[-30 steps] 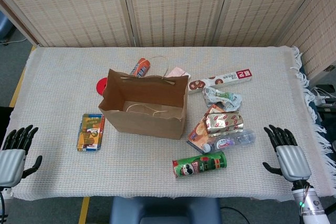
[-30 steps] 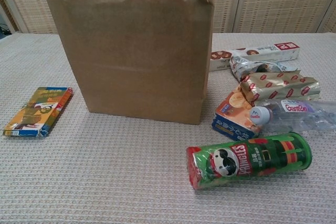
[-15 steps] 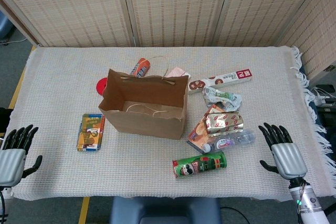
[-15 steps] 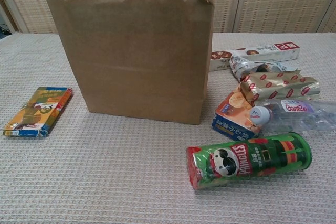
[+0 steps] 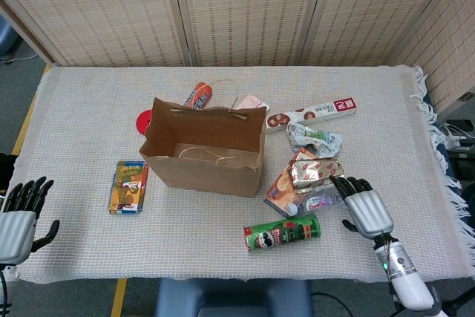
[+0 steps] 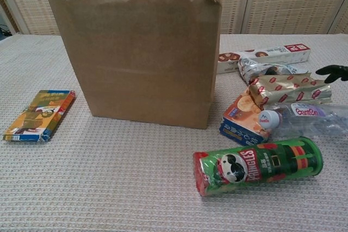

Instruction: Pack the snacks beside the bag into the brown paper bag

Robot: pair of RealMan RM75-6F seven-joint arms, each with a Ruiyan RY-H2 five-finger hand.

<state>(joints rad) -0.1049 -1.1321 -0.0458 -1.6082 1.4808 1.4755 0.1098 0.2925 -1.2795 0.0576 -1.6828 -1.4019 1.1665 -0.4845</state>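
Right now your right hand (image 5: 365,208) sits fingers spread, holding nothing, fingertips (image 6: 333,71) over the far end of the bottle (image 5: 326,200), just beside the gold pack (image 5: 317,173). Left hand (image 5: 18,218) is open too, at the table's (image 5: 89,257) near-left edge, well apart from the flat box (image 5: 128,186). Bag (image 5: 204,150) stands upright, mouth open, mid-table. Pringles can (image 5: 282,232) lies on its side near the front edge, bare cloth between it and the bag. Snacks crowd the bag's right side.
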